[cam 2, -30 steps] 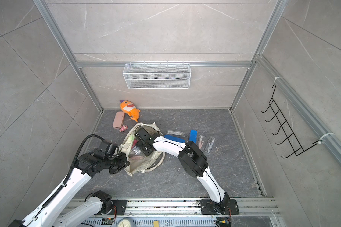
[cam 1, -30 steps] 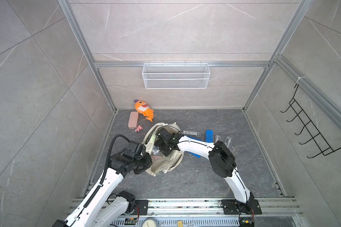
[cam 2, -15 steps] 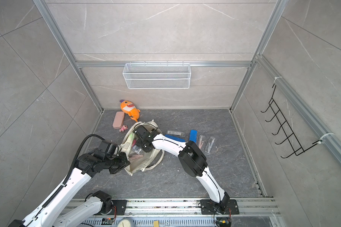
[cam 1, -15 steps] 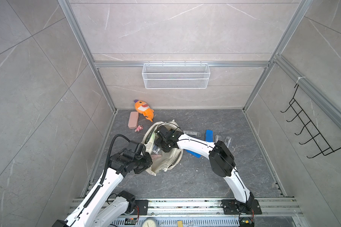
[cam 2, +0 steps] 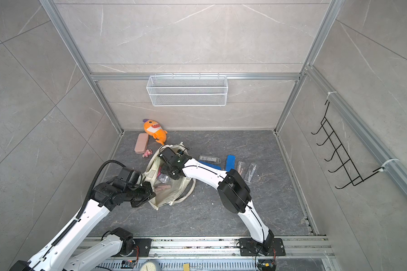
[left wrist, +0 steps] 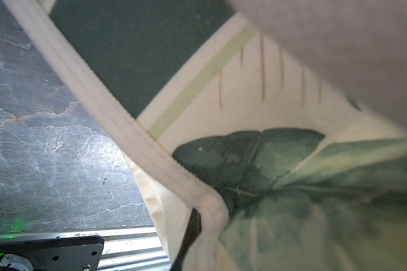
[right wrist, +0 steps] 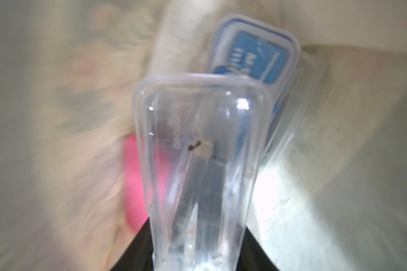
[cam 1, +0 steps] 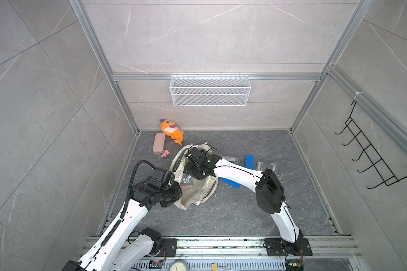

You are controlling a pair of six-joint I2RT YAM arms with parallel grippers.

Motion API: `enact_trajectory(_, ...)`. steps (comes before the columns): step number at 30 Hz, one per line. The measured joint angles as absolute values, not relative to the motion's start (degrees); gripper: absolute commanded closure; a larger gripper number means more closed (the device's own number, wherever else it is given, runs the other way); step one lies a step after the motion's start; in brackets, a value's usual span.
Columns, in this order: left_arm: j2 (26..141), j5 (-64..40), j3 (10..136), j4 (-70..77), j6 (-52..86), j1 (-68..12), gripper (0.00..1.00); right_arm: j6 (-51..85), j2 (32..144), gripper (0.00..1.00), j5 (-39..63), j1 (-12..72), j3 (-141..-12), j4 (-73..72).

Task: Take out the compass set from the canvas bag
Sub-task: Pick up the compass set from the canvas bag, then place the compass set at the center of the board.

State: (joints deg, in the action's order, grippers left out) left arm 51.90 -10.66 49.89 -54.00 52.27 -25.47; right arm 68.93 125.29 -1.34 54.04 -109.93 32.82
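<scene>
Grey tile walls close round a dark stone worktop. Nearest, the left hand is pressed shut on the rim of the one canvas bag. Inside it, the right hand has just narrowed onto one clear-cased compass set, so the grasp looks made and lifting comes next. Farther out lie three clear cases, two blue pieces, one pink case, one small pink toy and one plush.

An orange plush toy lies just beside a pink case on the grey floor.
</scene>
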Motion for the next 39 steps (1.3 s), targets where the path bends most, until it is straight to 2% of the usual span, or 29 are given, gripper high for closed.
enact_trajectory(16,52.9,-10.7,50.3,-54.2,52.3,-25.5,1.0,62.1,105.5,0.66,0.8,55.1,-90.3,31.7)
enact_trajectory(26,53.7,-10.6,50.8,-54.2,52.3,-25.5,1.0,54.9,90.7,0.68,-0.1,54.4,-88.4,36.4)
enact_trajectory(32,53.9,-10.4,51.5,-54.3,52.2,-25.5,1.0,52.1,81.9,0.68,-1.1,49.0,-83.4,39.9)
enact_trajectory(39,54.0,-10.4,51.5,-54.4,52.2,-25.5,1.0,49.4,75.1,0.68,-0.7,38.5,-72.8,44.6)
